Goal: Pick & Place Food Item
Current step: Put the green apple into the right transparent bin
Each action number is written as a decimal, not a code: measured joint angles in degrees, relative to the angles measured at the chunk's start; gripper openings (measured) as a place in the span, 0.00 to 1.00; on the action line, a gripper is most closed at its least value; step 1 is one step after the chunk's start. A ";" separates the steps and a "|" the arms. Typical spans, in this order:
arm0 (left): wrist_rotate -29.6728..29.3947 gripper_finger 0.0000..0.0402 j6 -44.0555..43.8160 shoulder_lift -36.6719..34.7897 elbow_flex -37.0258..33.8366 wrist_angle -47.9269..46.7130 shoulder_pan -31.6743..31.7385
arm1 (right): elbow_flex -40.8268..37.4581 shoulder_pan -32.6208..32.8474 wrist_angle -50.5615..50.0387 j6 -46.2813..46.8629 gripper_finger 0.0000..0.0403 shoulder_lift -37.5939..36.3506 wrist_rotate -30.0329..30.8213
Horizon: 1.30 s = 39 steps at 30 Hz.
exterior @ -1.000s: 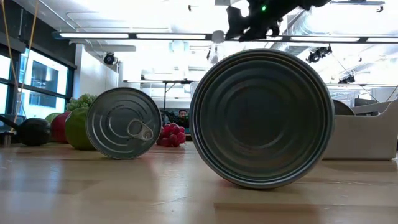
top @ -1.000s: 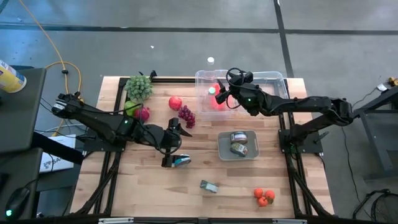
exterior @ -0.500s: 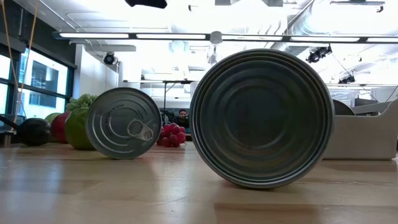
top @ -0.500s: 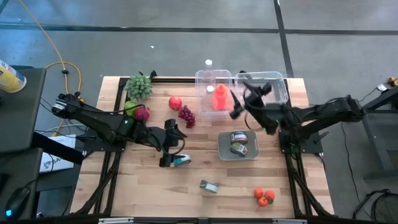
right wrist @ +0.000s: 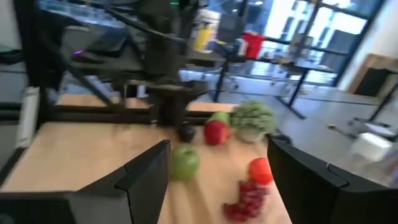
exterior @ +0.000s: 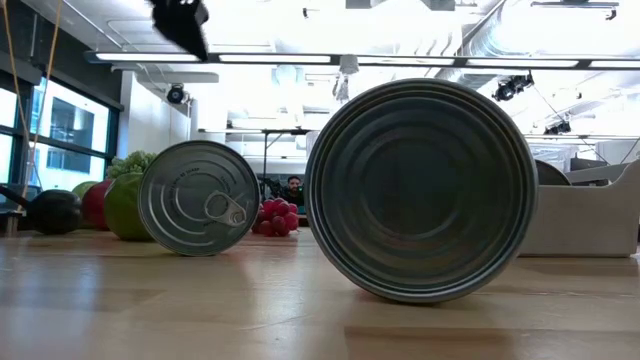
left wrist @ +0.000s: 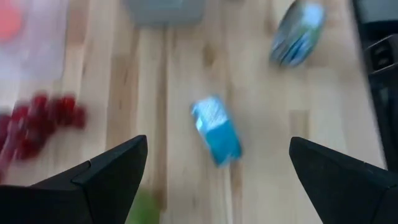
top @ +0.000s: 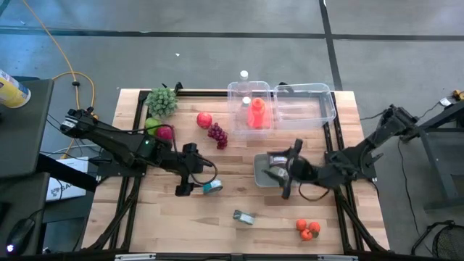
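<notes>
1. Reaching stage: left gripper (top: 190, 168) hovers over the wooden table (top: 239, 196), just beside the small blue-labelled tin can lying on its side (top: 212, 187); the pick is not yet made, by my reading.
2. Left jaws: spread wide, holding nothing; in the left wrist view the blue can (left wrist: 216, 129) lies between the 2 fingers (left wrist: 102, 177), untouched.
3. Next move, as a judgement: move back from the can, lower to the green fruit, then close across its round side, which may roll.
4. Right gripper (top: 284, 168): above the grey square tray (top: 258, 174) carrying cans, jaws partly open, nothing visibly held.
5. Likely destination: clear plastic bin (top: 304, 105) at the table's far edge, with 1 red item (top: 255, 114) already inside.
</notes>
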 joint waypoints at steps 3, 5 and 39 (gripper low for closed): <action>-1.45 0.95 -2.82 0.01 -2.03 -2.36 0.04 | -0.01 1.74 -0.14 1.09 0.63 2.55 -1.44; -1.61 0.95 -4.19 0.02 -3.64 -3.37 0.64 | -0.01 2.42 -0.03 1.89 0.63 4.45 -1.48; 8.31 0.95 -25.16 -11.66 -28.20 5.80 25.70 | 0.01 2.09 -1.00 3.17 0.63 14.23 -5.66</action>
